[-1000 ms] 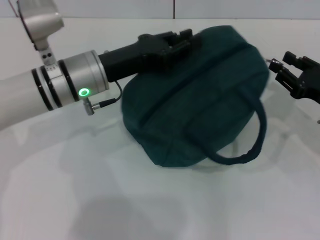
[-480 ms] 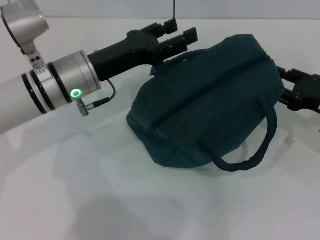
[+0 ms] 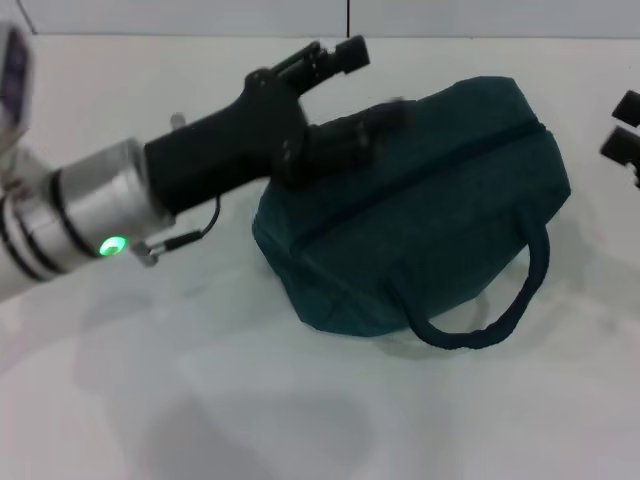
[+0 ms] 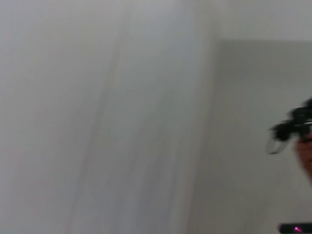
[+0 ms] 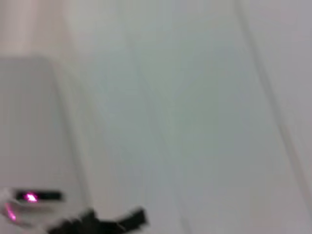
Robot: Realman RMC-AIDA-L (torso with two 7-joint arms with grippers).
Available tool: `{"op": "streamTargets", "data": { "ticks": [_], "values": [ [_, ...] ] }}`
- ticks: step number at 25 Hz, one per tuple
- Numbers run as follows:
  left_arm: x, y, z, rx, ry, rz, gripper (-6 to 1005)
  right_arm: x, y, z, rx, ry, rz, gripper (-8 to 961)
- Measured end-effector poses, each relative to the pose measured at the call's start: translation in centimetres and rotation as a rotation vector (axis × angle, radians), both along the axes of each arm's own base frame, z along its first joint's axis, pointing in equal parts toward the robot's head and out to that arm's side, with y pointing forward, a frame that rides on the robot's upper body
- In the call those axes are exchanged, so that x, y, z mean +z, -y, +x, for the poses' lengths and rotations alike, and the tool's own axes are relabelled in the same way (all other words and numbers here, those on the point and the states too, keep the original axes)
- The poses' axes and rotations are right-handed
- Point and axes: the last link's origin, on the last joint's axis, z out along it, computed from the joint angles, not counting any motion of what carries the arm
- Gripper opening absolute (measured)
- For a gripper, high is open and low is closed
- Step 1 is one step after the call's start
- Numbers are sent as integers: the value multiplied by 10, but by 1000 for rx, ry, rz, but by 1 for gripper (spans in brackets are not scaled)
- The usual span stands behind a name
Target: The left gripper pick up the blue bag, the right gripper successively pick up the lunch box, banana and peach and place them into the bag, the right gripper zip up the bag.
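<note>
Lying zipped on table (image 3: 300,400), blue bag (image 3: 420,210), left hand (image 3: 365,90) spread.

The left arm reaches in from nine o'clock toward one o'clock, its silver cylindrical wrist showing a green light, ending in the left gripper (image 3: 360,85), a black claw whose two fingers stand spread apart, one raised toward twelve o'clock, the other lower and blurred. At three o'clock, only the black fingertips of the right gripper (image 3: 625,125) show at the frame's border, the rest unseen.
</note>
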Motion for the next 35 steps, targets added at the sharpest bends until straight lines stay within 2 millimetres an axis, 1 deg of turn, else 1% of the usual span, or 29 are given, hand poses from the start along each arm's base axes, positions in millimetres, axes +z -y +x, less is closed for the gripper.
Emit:
{"op": "streamTargets", "data": {
  "ticks": [3, 6, 9, 12, 15, 17, 20, 23, 28, 33, 35],
  "values": [
    [0, 21, -7, -91, 5, 45, 880, 8, 14, -14, 163, -13, -88, 513],
    [-7, 42, -17, -154, -12, 90, 879, 7, 16, -25, 241, 3, -178, 511],
    [-13, 57, -27, -162, -22, 120, 879, 1, 14, -29, 255, 18, -210, 512],
    [-17, 66, -36, -136, -27, 130, 880, -6, 14, -31, 260, 29, -227, 514],
    [-20, 74, -42, -128, -31, 133, 880, -15, 13, -34, 275, 81, -238, 516],
    [-20, 76, -44, -128, -32, 139, 880, -21, 9, -34, 268, 114, -231, 518],
    [-20, 77, -44, -130, -34, 143, 879, -25, 4, -38, 259, 120, -205, 522],
    [-20, 77, -45, -130, -34, 143, 880, -27, 5, -39, 266, 128, -200, 526],
    [-17, 74, -45, -114, -24, 166, 880, -29, 6, -39, 260, 115, -137, 624],
    [-14, 70, -45, -101, -18, 187, 880, -29, 8, -37, 245, 99, -75, 776],
    [-14, 69, -44, -106, -19, 186, 879, -29, 8, -36, 243, 101, -73, 775]
  ]
}}
